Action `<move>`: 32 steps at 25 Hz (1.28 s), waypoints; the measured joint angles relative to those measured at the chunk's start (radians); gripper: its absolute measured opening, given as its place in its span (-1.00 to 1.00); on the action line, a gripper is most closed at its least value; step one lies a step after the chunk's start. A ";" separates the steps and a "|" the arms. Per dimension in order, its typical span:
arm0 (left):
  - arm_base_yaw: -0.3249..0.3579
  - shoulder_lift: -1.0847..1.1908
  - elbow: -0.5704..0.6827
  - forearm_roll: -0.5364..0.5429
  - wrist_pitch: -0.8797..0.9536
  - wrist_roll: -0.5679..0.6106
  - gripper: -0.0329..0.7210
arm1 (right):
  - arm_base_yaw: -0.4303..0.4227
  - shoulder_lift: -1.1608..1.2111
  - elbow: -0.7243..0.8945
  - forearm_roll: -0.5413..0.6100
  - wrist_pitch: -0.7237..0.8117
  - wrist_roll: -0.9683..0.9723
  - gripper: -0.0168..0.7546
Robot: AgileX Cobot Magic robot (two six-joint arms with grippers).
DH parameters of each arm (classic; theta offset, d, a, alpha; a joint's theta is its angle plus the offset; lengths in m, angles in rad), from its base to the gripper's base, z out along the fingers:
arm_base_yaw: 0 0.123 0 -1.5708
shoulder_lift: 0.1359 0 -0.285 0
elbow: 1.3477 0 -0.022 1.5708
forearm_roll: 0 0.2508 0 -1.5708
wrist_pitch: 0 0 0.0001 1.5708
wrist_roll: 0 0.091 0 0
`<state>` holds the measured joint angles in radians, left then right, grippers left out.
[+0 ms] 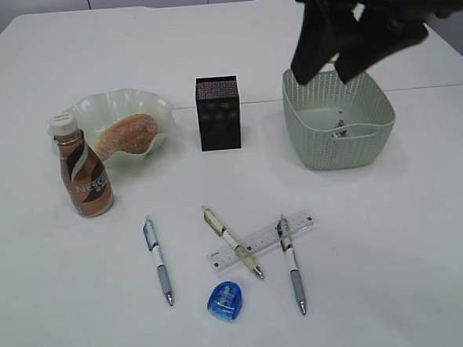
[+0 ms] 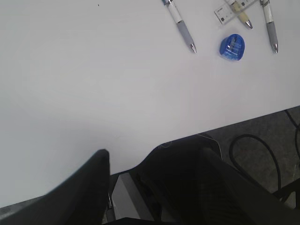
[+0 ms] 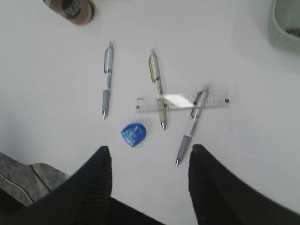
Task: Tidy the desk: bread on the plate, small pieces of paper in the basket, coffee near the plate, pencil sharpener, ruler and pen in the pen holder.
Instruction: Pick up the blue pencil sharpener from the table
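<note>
nearest you in the exterior view lies the blue pencil sharpener [image 1: 226,301], flat on the desk [image 1: 393,242] at the front edge of the clutter. just behind it you have three pens, tips toward you. the left pen [image 1: 158,260] runs nearly front-to-back, apart from the rest. the middle pen [image 1: 232,241], yellowish barrel, slants tip-right and lies across the ruler [image 1: 261,239]. the right pen [image 1: 291,264] runs front-to-back, its rear end crossing the ruler's right part. the ruler's long axis runs left-right, right end tilted away from you.

containers, back row: the plate [image 1: 126,117] at left holds the bread [image 1: 125,136], long axis left-right, slightly tilted. the coffee [image 1: 83,175] stands upright just in front-left of the plate, cap touching its rim in this view. the pen holder [image 1: 217,113] stands upright in the middle; you cannot see its inside. the basket [image 1: 338,120] at right holds small bits of paper [image 1: 339,127] against its near wall.

right gripper [image 1: 328,64] hangs above the basket's rear rim, fingers spread apart, nothing between them. left gripper [image 2: 152,176] sits over the near desk edge, fingers parted and empty.
</note>
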<state>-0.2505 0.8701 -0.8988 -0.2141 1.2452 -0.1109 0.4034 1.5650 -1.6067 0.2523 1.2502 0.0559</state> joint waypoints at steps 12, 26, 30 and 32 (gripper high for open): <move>0.000 -0.004 0.000 -0.006 0.000 0.000 0.24 | 0.065 -0.103 0.350 0.002 -0.002 0.102 0.12; 0.000 -0.004 0.000 -0.049 0.000 0.000 0.24 | 0.123 -0.103 0.353 0.057 -0.169 0.228 0.12; 0.000 -0.004 0.000 -0.049 0.000 0.000 0.24 | 0.123 -0.099 0.353 0.056 -0.205 0.314 0.12; 0.000 -0.004 0.000 -0.049 0.000 0.000 0.24 | 0.123 -0.080 0.353 0.056 -0.228 0.378 0.12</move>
<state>-0.2505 0.8666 -0.8988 -0.2635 1.2452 -0.1109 0.5263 1.4854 -1.2534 0.3082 1.0217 0.4335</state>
